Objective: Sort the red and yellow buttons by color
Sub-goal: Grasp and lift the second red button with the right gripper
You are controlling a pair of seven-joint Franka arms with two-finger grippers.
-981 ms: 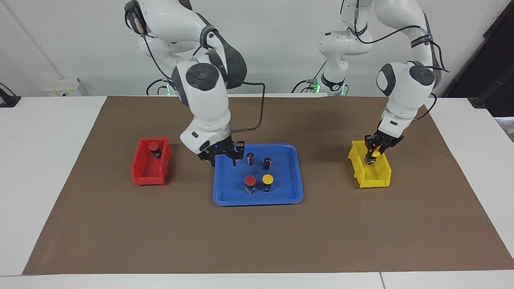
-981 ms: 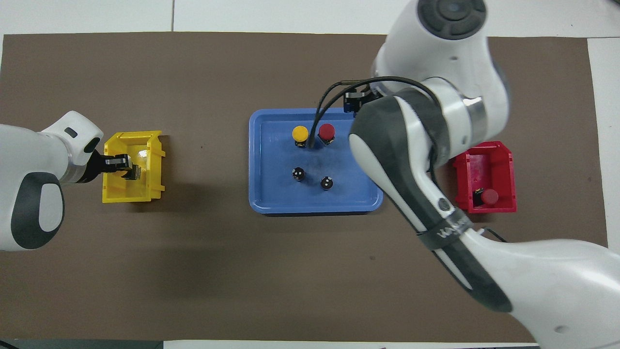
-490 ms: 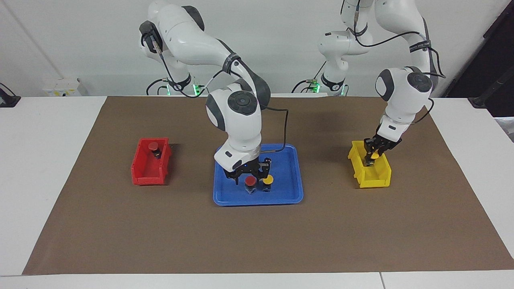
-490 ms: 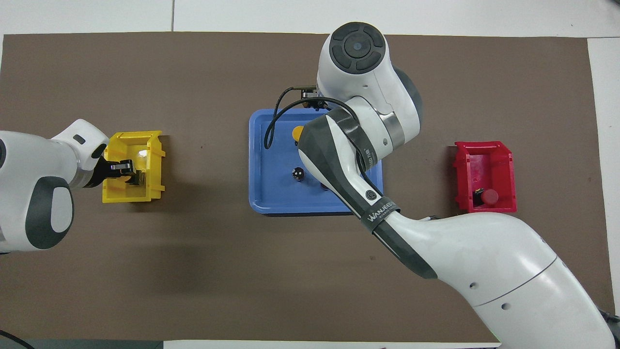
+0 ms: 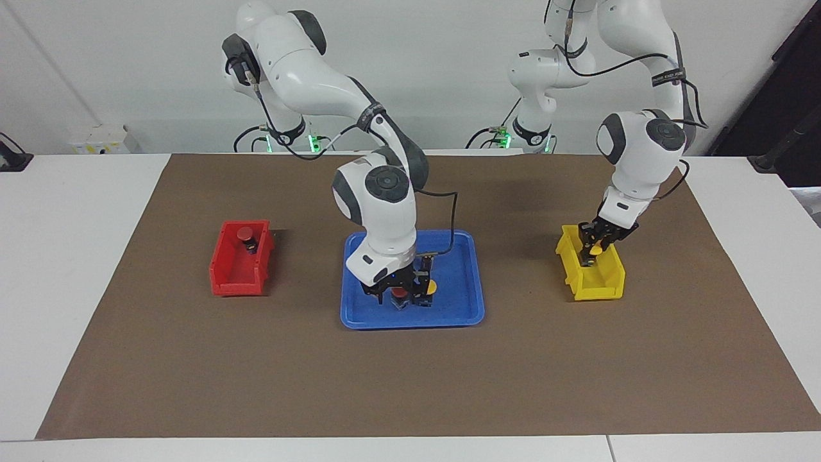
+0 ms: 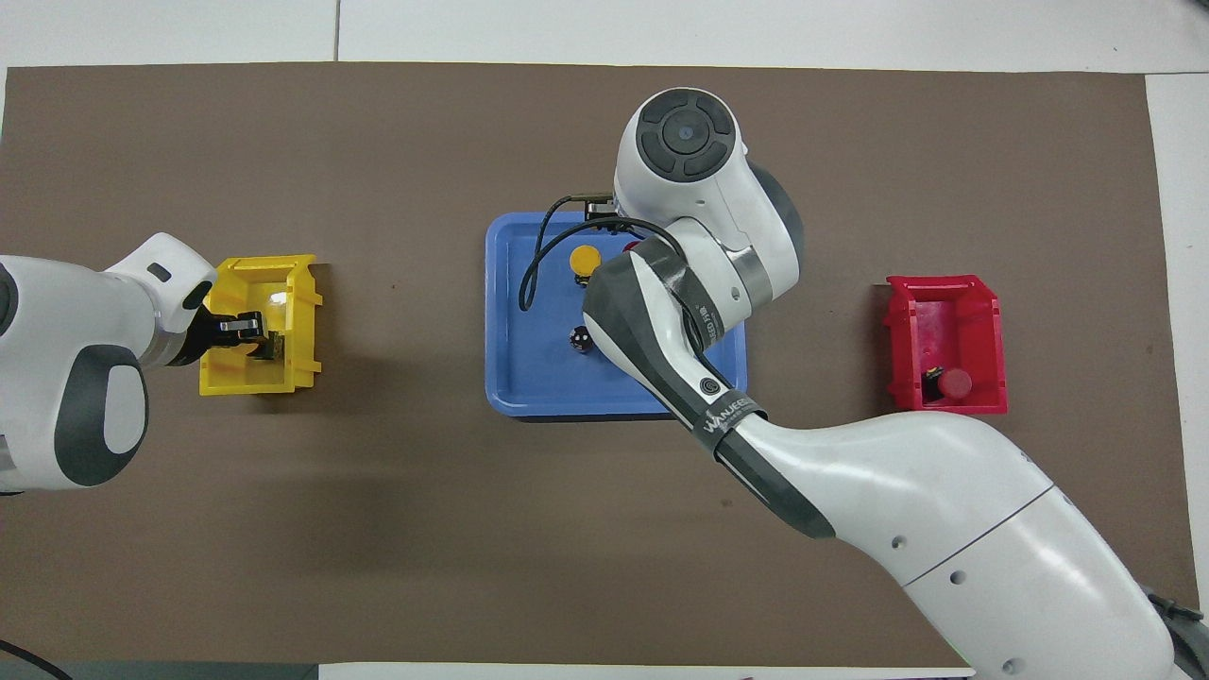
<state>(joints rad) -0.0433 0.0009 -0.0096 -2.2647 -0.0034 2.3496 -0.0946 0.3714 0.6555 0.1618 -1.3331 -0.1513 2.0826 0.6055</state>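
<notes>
In the facing view my right gripper (image 5: 397, 295) is above the blue tray (image 5: 459, 310), open, coming down toward a red button (image 5: 399, 293). A yellow button (image 5: 428, 287) stands beside that one and also shows in the overhead view (image 6: 585, 257). A second red button (image 5: 244, 235) lies in the red bin (image 5: 236, 276). My left gripper (image 5: 593, 249) is inside the yellow bin (image 5: 600, 285), shut on the other yellow button (image 5: 597, 247). In the overhead view my right arm hides its gripper.
One small black cylinder (image 6: 580, 338) stands in the blue tray (image 6: 515, 378), nearer to the robots than the yellow button; the other is hidden under my right arm. The red bin (image 6: 945, 312) and yellow bin (image 6: 283, 283) sit at the two ends of the brown mat (image 5: 192, 359).
My right gripper crossed the tray and is coming down toward the red button. My left gripper stayed in the yellow bin with the yellow button, shifting only slightly.
</notes>
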